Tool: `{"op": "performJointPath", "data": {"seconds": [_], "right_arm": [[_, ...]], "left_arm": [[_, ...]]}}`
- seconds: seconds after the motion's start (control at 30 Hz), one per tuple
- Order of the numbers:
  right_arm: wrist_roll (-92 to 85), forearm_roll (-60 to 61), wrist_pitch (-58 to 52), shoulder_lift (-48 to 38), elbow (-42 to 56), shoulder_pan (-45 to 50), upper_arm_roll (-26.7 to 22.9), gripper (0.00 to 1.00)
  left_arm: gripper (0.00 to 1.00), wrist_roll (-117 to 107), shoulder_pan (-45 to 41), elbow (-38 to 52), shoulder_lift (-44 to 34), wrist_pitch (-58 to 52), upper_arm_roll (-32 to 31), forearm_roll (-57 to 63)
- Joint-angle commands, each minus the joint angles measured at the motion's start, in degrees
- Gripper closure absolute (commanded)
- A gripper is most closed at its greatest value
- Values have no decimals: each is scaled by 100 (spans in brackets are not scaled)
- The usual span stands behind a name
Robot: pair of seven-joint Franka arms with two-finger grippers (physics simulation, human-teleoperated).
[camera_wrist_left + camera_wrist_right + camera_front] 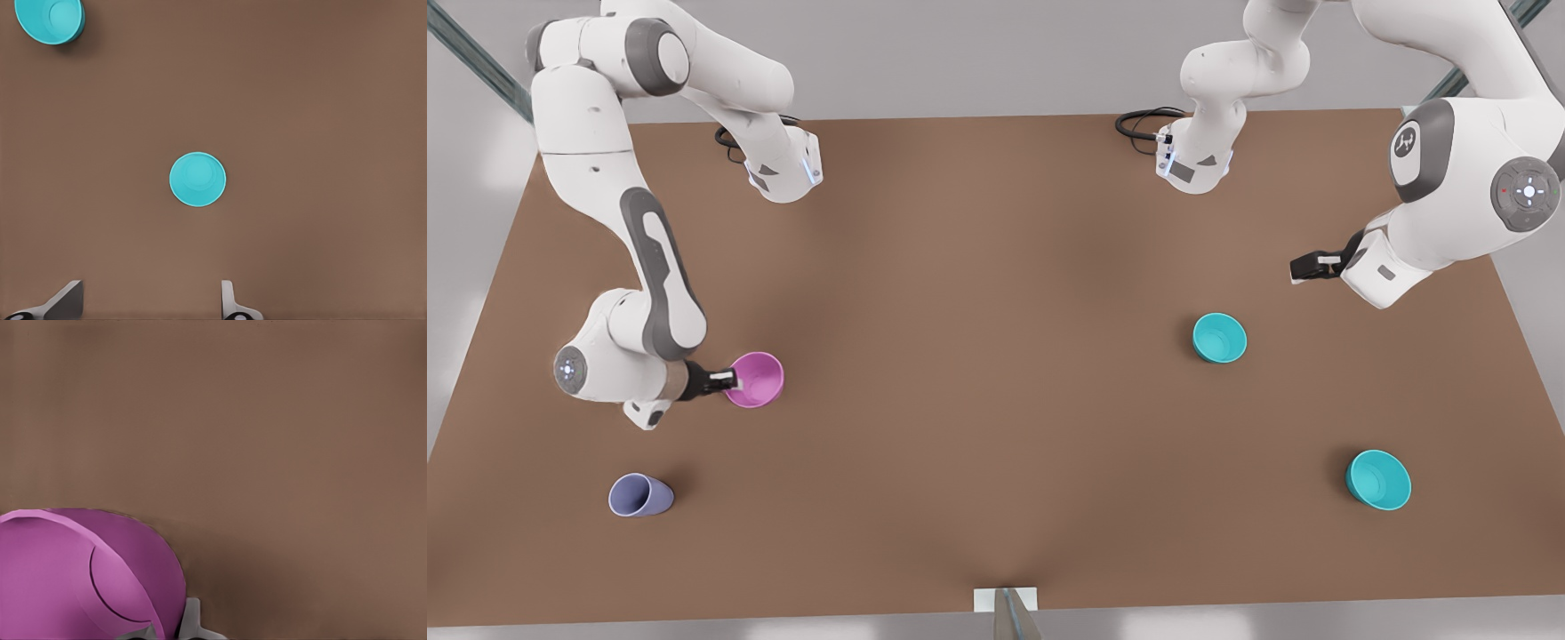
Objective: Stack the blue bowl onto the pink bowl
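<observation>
Blue bowl [1219, 338] is sitting untouched below the left gripper [1303, 267], whose fingers are hanging apart, while the right gripper [727, 380] is clamping the pink bowl [756, 379] rim.

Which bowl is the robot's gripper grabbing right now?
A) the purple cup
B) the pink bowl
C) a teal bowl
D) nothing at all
B: the right gripper is shut on the rim of the pink bowl, while the left gripper hangs open above the table, away from the blue bowl.

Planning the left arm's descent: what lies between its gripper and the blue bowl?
Bare table between left gripper and blue bowl, by the left wrist view.
</observation>
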Motion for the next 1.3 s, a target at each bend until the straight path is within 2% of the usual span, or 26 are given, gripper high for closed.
{"op": "performJointPath", "data": {"seconds": [0.0,0.13,0.3,0.4,0.47,0.53,0.57,0.67,0.73,0.8,0.83,0.87,0.93,0.97,1.0,1.1,1.13,1.17,1.2,1.23,1.27], "right_arm": [[1798,440,-496,118,239,14,569,79],[4269,1012,-355,1076,1742,1463,650,79],[6370,1126,1561,2236,2709,2975,650,79],[7109,1108,2220,2755,3158,3617,527,79],[7118,1099,2212,2860,3211,3670,483,79],[7074,1099,2203,2852,3202,3687,474,79],[7056,1091,2168,2860,3211,3687,474,0],[7039,1091,2124,2825,3237,3670,465,0],[7004,1091,2054,2720,3272,3617,465,0],[6986,1135,658,2263,3264,3346,158,0],[6986,1108,-403,1948,3272,2933,158,0],[6357,995,-1984,1710,3272,2249,158,0],[4205,-312,-3543,1359,3097,1123,158,0],[3024,-1448,-3844,1033,3070,691,158,0],[2355,-1783,-3818,629,2974,357,158,0],[1362,-1827,-3405,-1067,1875,-267,158,0],[1203,-1845,-3405,-1515,1910,-241,158,0],[1203,-1950,-3466,-1762,1893,-250,158,0],[1203,-1977,-3466,-1771,1928,-259,158,0],[1229,-2047,-3492,-1912,1936,-259,158,0],[1264,-2056,-3694,-2009,1989,-268,158,0]], "left_arm": [[0,-18,0,3,14,-38,-4,3],[0,26,0,-33,84,-56,66,-6],[0,35,9,-252,506,374,57,-102],[0,325,35,-1227,621,1622,92,-102],[0,947,52,-1571,901,2396,206,-94],[0,2116,61,-1754,1280,3116,724,-594],[0,2812,52,-2379,1280,3846,910,-937],[0,2987,52,-3091,1280,4778,910,-1219],[0,3172,44,-3285,1332,4831,910,-1324],[0,3383,44,-3425,1420,4866,910,-1324],[0,3383,44,-3451,1456,4875,910,-1324],[0,3392,35,-3478,1534,4980,910,-1324],[0,3401,9,-3487,1657,5103,901,-1333],[0,3401,0,-3487,1754,5121,892,-1333],[0,3401,-70,-3487,1833,5164,901,-1333],[0,3392,-79,-3487,1992,5200,892,-1350],[12,3392,-88,-3487,2035,5209,875,-1421],[42,3392,-123,-3487,2036,5200,857,-1421],[62,3383,-132,-3487,2036,5182,848,-1430],[64,3374,-132,-3478,2027,5121,848,-1649],[72,3374,-132,-3487,2027,5112,848,-1658]]}}
